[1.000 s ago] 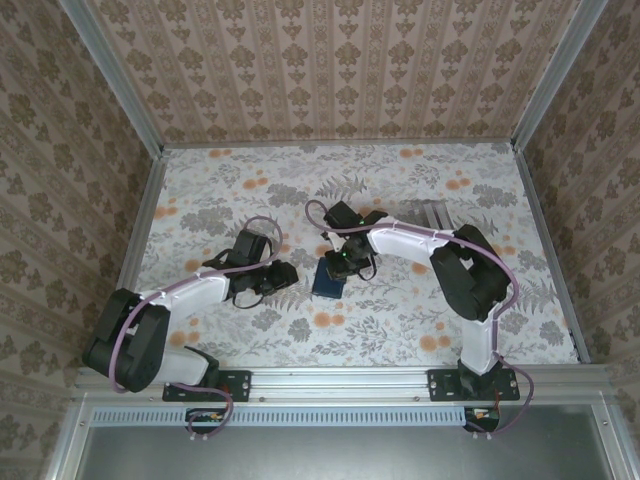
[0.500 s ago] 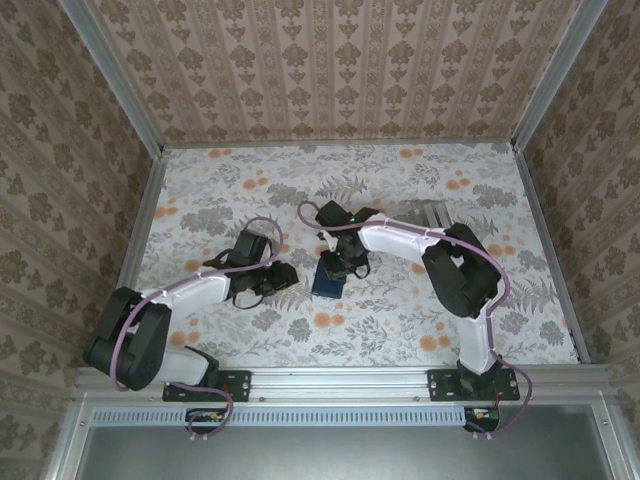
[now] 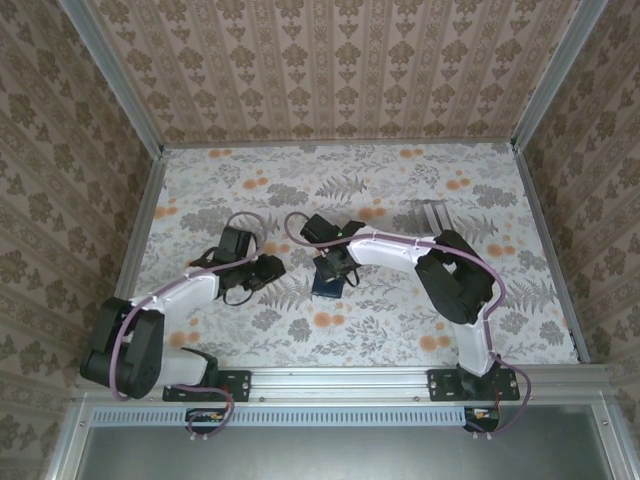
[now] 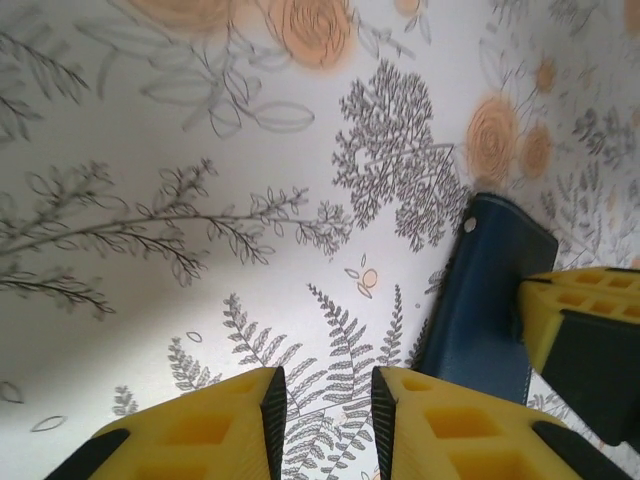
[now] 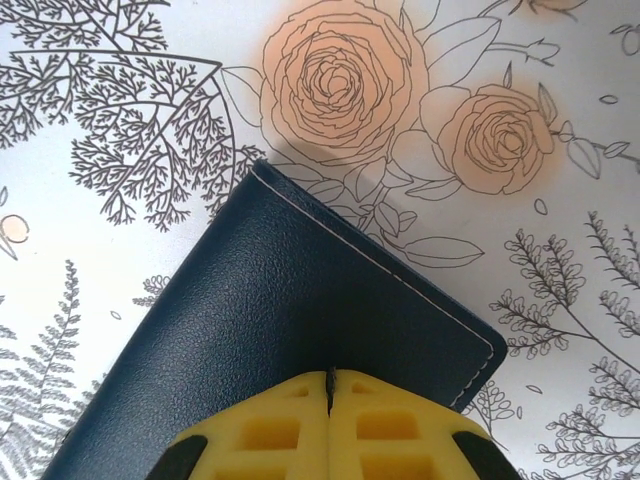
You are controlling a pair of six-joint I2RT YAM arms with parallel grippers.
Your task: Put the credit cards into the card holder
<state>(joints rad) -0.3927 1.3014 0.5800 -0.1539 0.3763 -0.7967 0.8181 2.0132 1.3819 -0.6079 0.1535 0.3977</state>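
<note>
The folded card holder is shown directly beneath the right gripper, its jaws pressed together. The left gripper, parted and empty, is held just beside it.

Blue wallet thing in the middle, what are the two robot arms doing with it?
The card holder lies flat on the flowery table, dark blue side up. The right gripper is right over it, its yellow fingers shut tight together at the holder's edge; whether they pinch any of it is hard to tell. The left gripper hovers just beside the holder, open, with nothing between its fingers.
</note>
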